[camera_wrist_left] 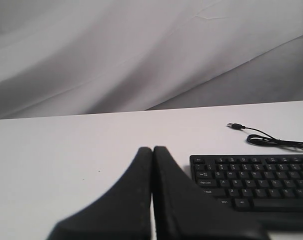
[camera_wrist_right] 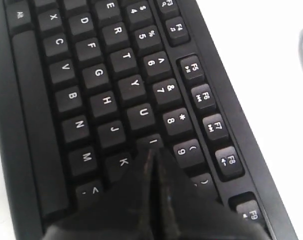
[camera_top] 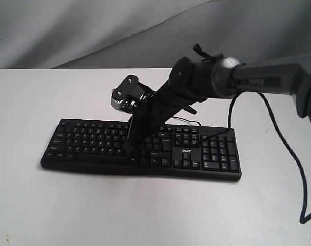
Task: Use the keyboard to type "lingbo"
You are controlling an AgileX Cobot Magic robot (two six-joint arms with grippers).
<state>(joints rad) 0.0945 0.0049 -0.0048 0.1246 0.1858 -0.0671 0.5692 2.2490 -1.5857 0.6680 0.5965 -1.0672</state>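
Note:
The black keyboard (camera_top: 94, 137) lies flat across the white table, with its "acer" logo (camera_top: 187, 150) on the right half. My right gripper (camera_top: 129, 147) reaches in from the right and points steeply down onto the letter keys. In the right wrist view the keyboard (camera_wrist_right: 91, 75) fills the frame. There the right gripper (camera_wrist_right: 152, 150) is shut, and its tips sit at the I key (camera_wrist_right: 152, 141), between K and 9. My left gripper (camera_wrist_left: 152, 149) is shut with nothing in it. It is held level, well above the table and back from the keyboard.
The thin black USB cable (camera_wrist_left: 279, 143) lies coiled behind the keyboard, with its plug (camera_wrist_left: 235, 125) loose on the table. A second cable (camera_top: 294, 169) hangs from the right arm at the right edge. A grey cloth backdrop (camera_top: 94, 31) rises behind the table.

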